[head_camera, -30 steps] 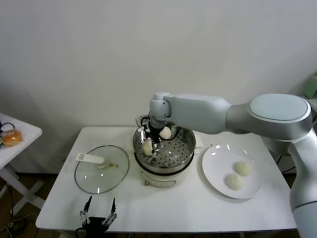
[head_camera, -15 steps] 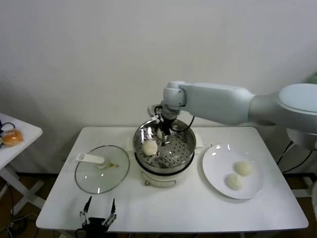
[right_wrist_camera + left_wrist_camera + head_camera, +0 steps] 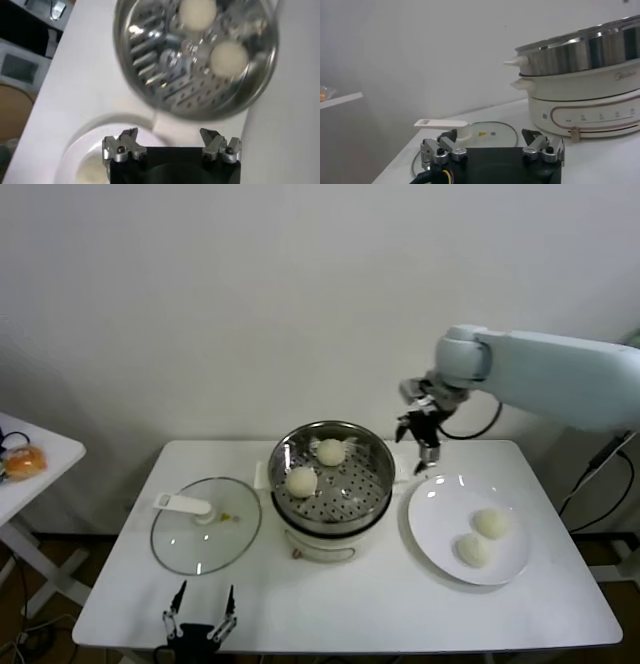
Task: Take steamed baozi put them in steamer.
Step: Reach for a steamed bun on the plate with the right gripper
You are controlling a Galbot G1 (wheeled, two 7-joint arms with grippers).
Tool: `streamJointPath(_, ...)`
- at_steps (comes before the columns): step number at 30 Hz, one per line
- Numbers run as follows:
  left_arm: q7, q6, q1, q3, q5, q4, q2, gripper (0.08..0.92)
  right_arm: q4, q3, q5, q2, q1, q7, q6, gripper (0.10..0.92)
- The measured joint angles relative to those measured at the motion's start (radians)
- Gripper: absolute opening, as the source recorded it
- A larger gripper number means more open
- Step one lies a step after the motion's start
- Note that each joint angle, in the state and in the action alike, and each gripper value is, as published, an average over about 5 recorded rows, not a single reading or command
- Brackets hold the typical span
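Observation:
The steamer (image 3: pixel 378 461) stands mid-table on its white pot body (image 3: pixel 318 544) and holds two baozi (image 3: pixel 331 451) (image 3: pixel 301 481). Two more baozi (image 3: pixel 490 523) (image 3: pixel 472 550) lie on the white plate (image 3: pixel 435 514) to its right. My right gripper (image 3: pixel 420 446) hangs open and empty above the gap between steamer and plate. Its wrist view shows the steamer (image 3: pixel 150 85), both baozi in it (image 3: pixel 197 12) (image 3: pixel 229 56), the open gripper (image 3: pixel 170 140) and the plate's rim (image 3: pixel 75 150). My left gripper (image 3: pixel 200 614) is open and parked at the table's front edge; it also shows in the left wrist view (image 3: pixel 490 142).
A glass lid (image 3: pixel 205 524) with a white handle lies left of the steamer, also in the left wrist view (image 3: pixel 485 131). An orange-brown bun (image 3: pixel 22 461) sits on a small side table (image 3: pixel 55 449) at far left. The wall is close behind.
My right gripper left the second baozi in the steamer, rose out, and swung right to hang near the plate. The left arm has not moved.

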Motion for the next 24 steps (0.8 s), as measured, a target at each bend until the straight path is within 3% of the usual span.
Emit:
streamJointPath(13,-0.001,-0.003,0.01,0.0,0.011,-0.004,-0.006,0.823,0.08,0.044,-0.173,-0.25,-0.139,-0.004,0.034,0.823)
streamJointPath(24,-0.004,-0.008,0.015,0.0,0.02,0.001,-0.006,0.823,0.064,0.194,-0.315,-0.329,-0.365,0.024,0.02,0.823)
